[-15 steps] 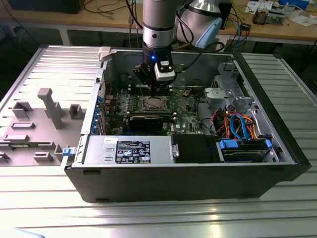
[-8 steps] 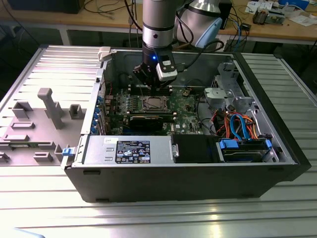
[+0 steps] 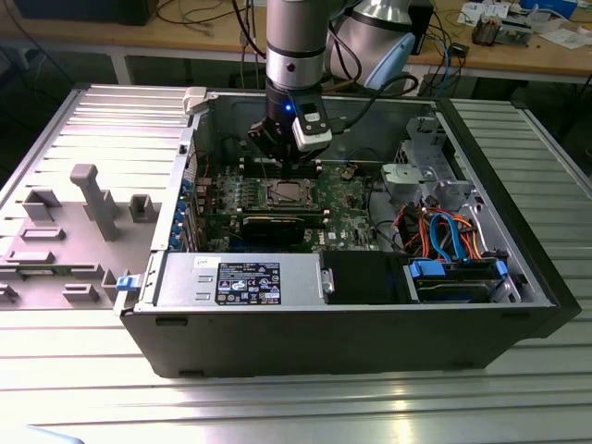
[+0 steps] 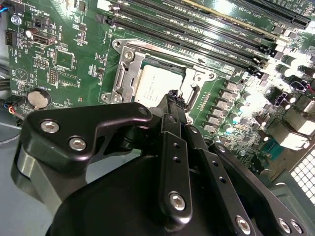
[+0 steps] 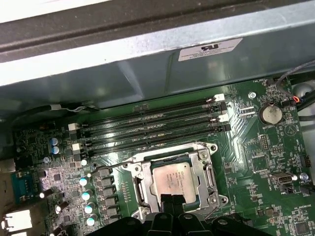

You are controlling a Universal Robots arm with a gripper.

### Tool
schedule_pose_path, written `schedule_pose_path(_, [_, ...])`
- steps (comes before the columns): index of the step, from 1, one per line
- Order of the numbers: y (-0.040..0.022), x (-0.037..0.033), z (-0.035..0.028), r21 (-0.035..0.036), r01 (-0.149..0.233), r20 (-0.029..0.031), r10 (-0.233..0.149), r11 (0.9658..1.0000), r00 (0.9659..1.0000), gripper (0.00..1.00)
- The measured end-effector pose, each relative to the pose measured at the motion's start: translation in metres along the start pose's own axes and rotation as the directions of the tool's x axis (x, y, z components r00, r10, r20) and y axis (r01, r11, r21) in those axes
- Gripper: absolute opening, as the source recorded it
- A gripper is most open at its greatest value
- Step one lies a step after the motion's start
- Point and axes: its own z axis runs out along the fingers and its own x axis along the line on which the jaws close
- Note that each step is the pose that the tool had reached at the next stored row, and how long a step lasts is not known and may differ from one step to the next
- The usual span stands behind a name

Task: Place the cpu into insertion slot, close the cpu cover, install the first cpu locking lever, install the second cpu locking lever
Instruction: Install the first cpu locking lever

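The cpu [image 5: 173, 180], a flat square chip with a dull silver-grey top, lies seated in the insertion slot [image 5: 209, 147] on the green motherboard [image 5: 256, 147] inside the open computer case [image 3: 481, 268], just beside the long black memory slots [image 5: 152, 129]. The cpu cover [image 5: 141, 172], a thin silver frame, lies closed around the chip, which shows through its square window. The gripper [image 4: 172, 98] hangs just over the chip's near edge with its black fingertips pressed together, pinching nothing.

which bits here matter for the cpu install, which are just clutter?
Job:
cpu, seated in the insertion slot
cpu cover
gripper, over the cpu

Clutter:
memory slots
coin cell battery
blue drive cage
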Motion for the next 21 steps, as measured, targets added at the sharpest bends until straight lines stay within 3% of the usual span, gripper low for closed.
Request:
schedule_pose_path(11, [0.0000, 0.0000, 0.0000, 0.0000, 0.065, -0.0002, -0.065, 0.9979, 0.9979, 0.11])
schedule_pose_path(21, [0.0000, 0.0000, 0.0000, 0.0001, 0.073, -0.0002, -0.073, 0.9973, 0.9973, 0.11])
